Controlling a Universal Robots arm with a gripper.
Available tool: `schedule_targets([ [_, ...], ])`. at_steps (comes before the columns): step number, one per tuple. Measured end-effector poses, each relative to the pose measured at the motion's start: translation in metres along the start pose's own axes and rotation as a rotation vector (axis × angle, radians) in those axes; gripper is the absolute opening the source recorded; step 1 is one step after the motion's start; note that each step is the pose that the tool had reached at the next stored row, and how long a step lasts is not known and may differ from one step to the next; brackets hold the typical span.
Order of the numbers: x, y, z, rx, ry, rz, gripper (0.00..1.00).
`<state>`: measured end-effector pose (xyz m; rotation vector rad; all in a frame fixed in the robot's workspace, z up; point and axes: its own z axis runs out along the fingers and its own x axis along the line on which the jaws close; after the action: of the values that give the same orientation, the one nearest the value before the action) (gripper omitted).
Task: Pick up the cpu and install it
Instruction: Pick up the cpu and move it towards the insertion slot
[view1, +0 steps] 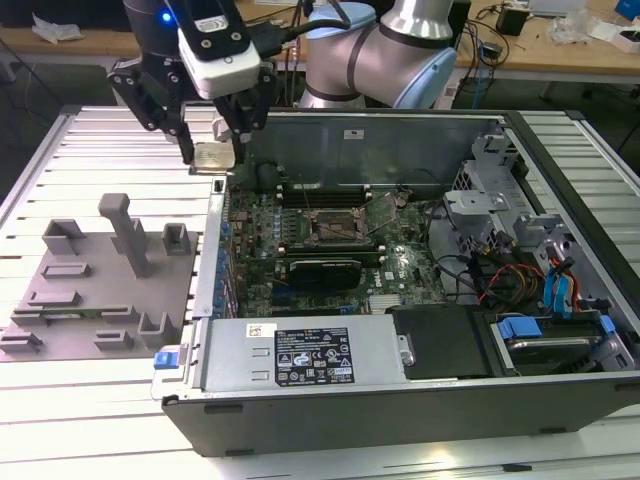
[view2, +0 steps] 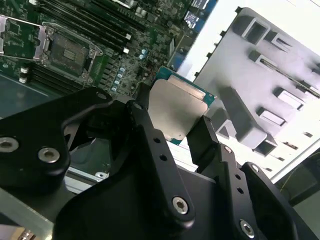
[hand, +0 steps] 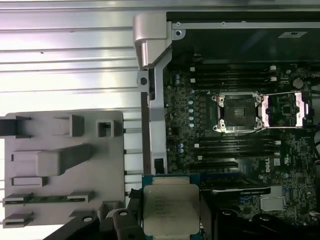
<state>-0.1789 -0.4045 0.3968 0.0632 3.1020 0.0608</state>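
Clamped on the cpu (view2: 175, 112) by opposite edges, the end effector (view1: 213, 148) holds it over the case wall (view1: 211, 262) at the exterior view's left, well apart from the open socket (view1: 335, 228), where a seemingly shallow edge grip could let it tilt and damage contacts.

Glare is thrown off the ribbed silver aluminium table (hand: 70, 45), seemingly from overhead; the flat silvery square cpu (view2: 175, 107) is evenly lit.

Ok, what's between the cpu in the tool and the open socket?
In the first wrist view, a bank of memory slots on the motherboard lies between the cpu and the socket.
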Motion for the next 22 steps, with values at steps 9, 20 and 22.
schedule_targets([
  [9,-0.0204,0.0008,0.0008,0.0,0.0,0.0,0.55],
  [20,-0.0481,0.0019,0.0019,0.0,0.0,0.0,0.55],
  [22,-0.0517,0.0021,0.002,0.0001,0.0,0.0,0.55],
])
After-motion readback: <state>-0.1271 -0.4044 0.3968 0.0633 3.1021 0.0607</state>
